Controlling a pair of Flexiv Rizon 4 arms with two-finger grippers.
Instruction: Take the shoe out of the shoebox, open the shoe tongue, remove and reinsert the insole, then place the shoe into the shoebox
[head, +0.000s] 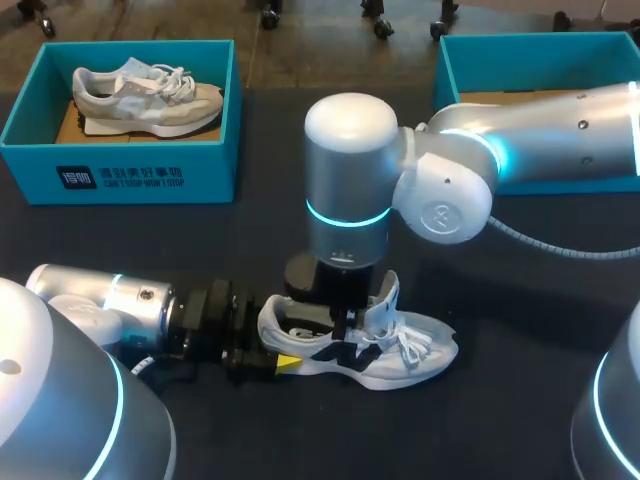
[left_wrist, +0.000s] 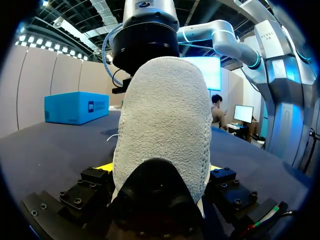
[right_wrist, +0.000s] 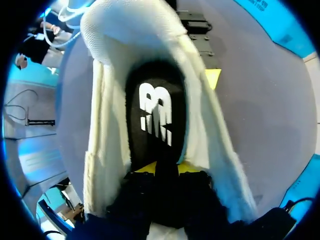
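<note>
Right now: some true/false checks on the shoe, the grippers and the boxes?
1. The white sneaker lies on the table, outside both boxes. True.
2. The left gripper is open, clear of the shoe. False: it is shut on the sneaker's heel.
3. The left teal shoebox is empty. False: it holds a grey sneaker.
4. The right gripper is at the white sneaker's opening. True.
</note>
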